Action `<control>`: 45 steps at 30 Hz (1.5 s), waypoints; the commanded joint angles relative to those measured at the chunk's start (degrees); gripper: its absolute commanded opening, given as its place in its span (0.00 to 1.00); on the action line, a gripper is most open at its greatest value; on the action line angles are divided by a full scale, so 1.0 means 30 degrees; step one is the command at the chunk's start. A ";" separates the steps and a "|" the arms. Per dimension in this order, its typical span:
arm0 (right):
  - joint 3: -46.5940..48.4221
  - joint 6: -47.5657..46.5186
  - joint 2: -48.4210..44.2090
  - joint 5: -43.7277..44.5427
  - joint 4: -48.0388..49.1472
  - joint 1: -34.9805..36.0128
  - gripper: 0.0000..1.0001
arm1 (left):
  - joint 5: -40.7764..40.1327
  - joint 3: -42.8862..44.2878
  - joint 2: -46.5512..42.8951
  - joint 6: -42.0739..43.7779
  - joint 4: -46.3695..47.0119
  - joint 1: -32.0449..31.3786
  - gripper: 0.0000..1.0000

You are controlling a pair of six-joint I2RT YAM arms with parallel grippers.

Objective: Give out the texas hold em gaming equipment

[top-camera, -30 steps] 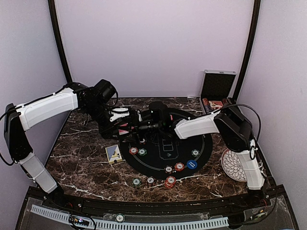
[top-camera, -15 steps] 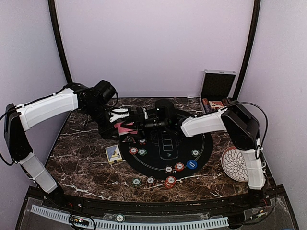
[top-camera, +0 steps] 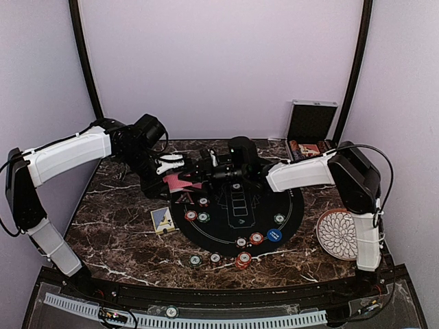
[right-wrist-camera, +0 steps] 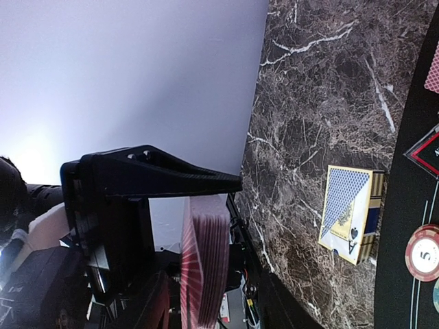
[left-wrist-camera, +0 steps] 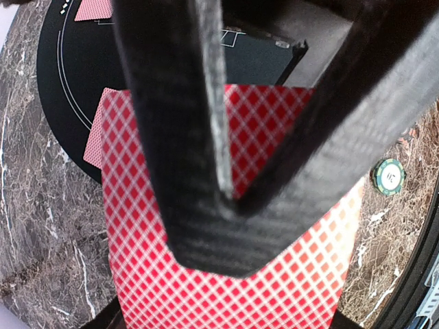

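Left wrist view gives you the clearest read: your left claw (left-wrist-camera: 223,205) is clamped on the deck of red-backed cards (left-wrist-camera: 274,288). One of its fingers (left-wrist-camera: 171,137) presses flat on the patterned back, and the deck juts out past the tips. Beyond those tips the black round mat (left-wrist-camera: 68,89) carries a loose card (left-wrist-camera: 92,8), and off to the claw's side a green chip (left-wrist-camera: 389,177) lies on the marble table (left-wrist-camera: 27,205).

Seen from the right wrist, the deck shows edge-on between the left claw's two fingers, and a card box (right-wrist-camera: 350,212) lies flat on the marble beneath and beside that claw.

From the top external view, your right claw (top-camera: 203,168) sits just beside the left claw, pointed at the deck. You cannot tell whether it is open or closed, or whether it touches the cards. A red chip (top-camera: 191,215) rests on the mat, toward the arm bases from both claws.
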 commanded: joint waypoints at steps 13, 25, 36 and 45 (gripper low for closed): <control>-0.0901 0.1420 -0.1250 -0.0747 0.2285 -0.0316 0.22 | -0.0022 0.0254 -0.0478 0.0152 -0.0059 0.0022 0.03; -0.2942 0.0871 -0.3015 -0.1064 0.1988 -0.1165 0.00 | -0.0459 0.0087 -0.0559 0.0355 -0.0206 0.0052 0.02; -0.8009 -0.0617 -0.6466 -0.1356 0.0730 -0.3304 0.00 | -0.0483 -0.0033 -0.0726 0.0376 -0.0317 0.0019 0.03; -1.0560 -0.6375 -0.8254 -0.0316 -0.6457 -0.4772 0.00 | -0.0341 0.0098 -0.0779 0.0376 -0.0592 0.0015 0.02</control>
